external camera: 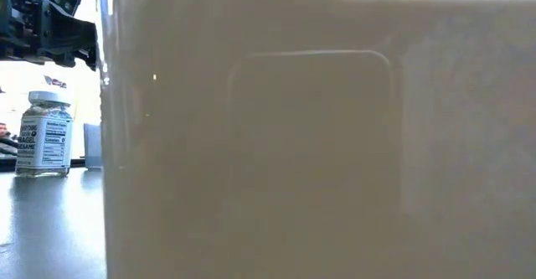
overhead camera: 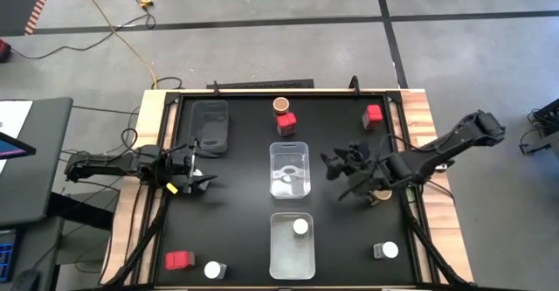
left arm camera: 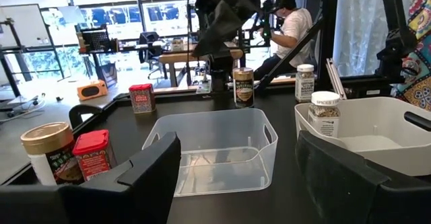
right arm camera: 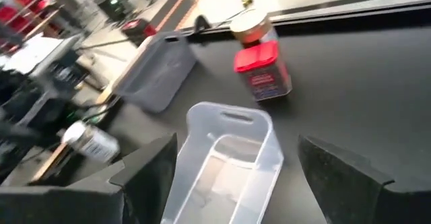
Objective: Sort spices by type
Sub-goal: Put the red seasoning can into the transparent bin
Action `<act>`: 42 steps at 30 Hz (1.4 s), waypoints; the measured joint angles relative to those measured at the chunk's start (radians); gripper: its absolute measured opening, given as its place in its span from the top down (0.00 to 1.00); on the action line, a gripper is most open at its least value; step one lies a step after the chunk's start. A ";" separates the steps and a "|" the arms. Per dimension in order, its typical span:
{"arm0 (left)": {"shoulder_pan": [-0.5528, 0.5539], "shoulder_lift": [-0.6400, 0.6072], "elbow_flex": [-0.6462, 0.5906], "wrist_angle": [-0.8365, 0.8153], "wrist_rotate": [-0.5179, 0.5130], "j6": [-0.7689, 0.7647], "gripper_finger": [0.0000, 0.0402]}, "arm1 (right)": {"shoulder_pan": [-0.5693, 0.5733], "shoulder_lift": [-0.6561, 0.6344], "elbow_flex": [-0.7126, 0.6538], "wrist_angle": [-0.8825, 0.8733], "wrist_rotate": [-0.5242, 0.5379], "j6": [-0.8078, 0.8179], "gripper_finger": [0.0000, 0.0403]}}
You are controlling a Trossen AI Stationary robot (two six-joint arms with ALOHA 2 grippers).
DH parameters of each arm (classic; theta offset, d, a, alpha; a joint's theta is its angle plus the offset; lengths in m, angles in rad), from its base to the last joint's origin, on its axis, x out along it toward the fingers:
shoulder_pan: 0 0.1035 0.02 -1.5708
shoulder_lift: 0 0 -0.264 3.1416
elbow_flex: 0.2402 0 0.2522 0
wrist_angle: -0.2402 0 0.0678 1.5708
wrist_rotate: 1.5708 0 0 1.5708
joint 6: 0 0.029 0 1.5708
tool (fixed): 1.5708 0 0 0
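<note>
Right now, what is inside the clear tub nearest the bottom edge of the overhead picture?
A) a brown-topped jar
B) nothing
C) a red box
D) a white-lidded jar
D: in the high view a single white-lidded jar sits inside the near clear tub, with no red box or brown-topped jar in it.

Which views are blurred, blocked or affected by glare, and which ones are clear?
High view: evenly lit and sharp across the black table. Low view: a pale tub wall up close blocks nearly everything; only a spice jar and part of a black robot arm show beside it, before a bright background. Left wrist view: sharp, with bright windows behind. Right wrist view: blurred throughout, the red box smeared, the clear tub soft-edged.
</note>
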 joint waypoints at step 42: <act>0.000 0.649 0.639 -0.290 -0.524 -0.250 0.30 | -0.274 -0.110 0.080 0.005 -0.327 -0.519 0.17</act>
